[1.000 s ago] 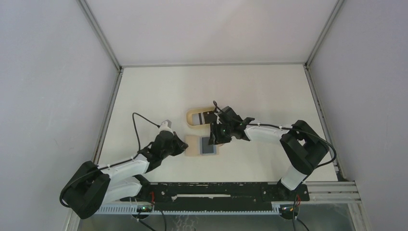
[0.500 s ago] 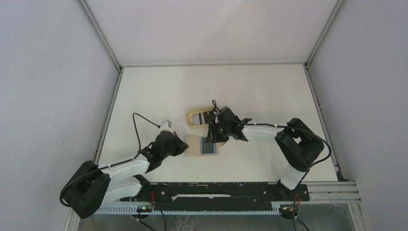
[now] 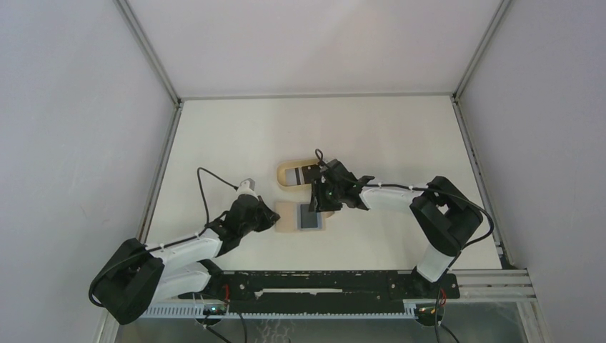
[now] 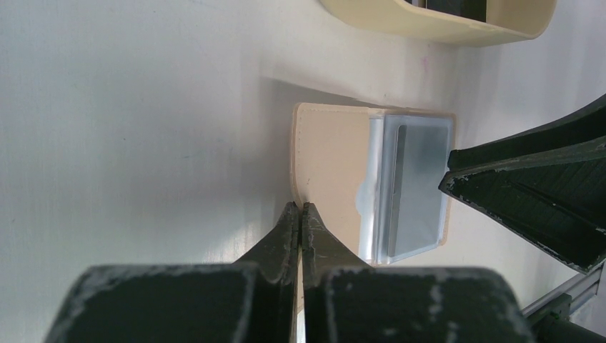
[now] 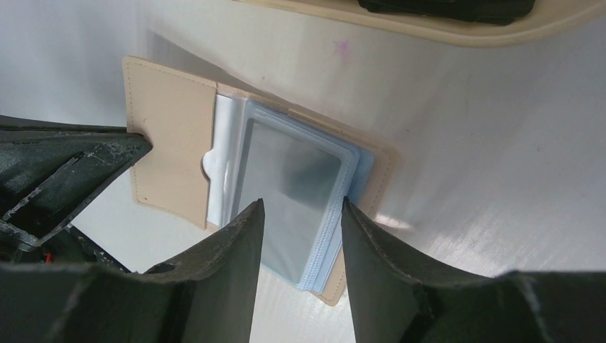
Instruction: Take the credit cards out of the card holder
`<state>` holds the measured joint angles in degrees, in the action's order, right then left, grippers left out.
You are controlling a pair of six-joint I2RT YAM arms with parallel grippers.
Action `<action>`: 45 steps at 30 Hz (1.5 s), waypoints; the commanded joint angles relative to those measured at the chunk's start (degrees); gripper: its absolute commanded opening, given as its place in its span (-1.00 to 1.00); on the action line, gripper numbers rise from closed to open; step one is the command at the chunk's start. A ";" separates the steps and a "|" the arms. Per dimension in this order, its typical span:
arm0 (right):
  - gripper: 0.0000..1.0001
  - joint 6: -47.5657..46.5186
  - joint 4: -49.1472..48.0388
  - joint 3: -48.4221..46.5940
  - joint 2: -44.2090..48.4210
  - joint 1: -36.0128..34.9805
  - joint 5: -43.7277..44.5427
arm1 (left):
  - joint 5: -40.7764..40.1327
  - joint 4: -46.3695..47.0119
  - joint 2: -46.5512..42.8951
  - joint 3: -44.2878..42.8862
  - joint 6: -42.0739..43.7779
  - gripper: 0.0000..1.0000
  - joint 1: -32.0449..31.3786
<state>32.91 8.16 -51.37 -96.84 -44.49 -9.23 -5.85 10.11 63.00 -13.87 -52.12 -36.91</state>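
As open R gripper slid in over the card holder, shut L gripper pins it; clear sleeve gets turned over to the left next.

- The tray is cut off by the top edge in both wrist views; the dark things in it cannot be identified.
- In the top view, the right gripper's jaws hide the card holder's far right corner.

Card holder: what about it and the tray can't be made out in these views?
- Number of cards left in the card holder: right wrist view, stacked sleeves hide lower ones.
- Tray contents: cut off by top edge in both wrist views; too small in top view, partly behind right gripper.
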 commanded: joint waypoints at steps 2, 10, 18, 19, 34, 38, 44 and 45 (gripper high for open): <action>0.05 0.41 -2.37 -0.30 2.05 -1.78 -1.44 | -0.63 0.65 -0.42 0.94 -0.33 -1.00 -0.28; 0.05 2.29 -7.23 -0.30 4.41 -4.26 -5.27 | -0.73 0.94 -0.49 1.35 -0.68 -1.00 -0.48; 0.05 3.64 -11.74 -0.41 5.07 -4.48 -8.09 | -0.64 1.67 -0.46 1.83 -0.96 -1.00 -0.59; 0.05 3.94 -12.10 -0.85 3.97 -4.47 -8.90 | -0.54 1.83 -0.33 1.89 -1.03 -1.00 -0.61; 0.05 1.95 -8.65 0.70 4.98 -1.31 -8.00 | -0.35 2.10 -1.00 2.87 -1.41 -1.00 -0.58; 0.05 1.87 -8.43 3.37 4.97 -0.60 -6.34 | -0.38 2.19 -0.86 2.83 -1.32 -1.00 -0.64; 0.06 1.22 -8.43 5.22 3.99 -0.69 -3.70 | -0.47 1.79 -1.42 3.08 -1.41 -1.00 -0.64; 0.05 0.94 -8.43 5.23 3.79 -0.62 -3.12 | -0.50 1.65 -1.63 3.12 -1.41 -1.00 -0.67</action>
<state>35.77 0.69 -45.98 -93.34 -45.15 -15.27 -6.04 11.44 62.74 -12.12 -53.10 -37.28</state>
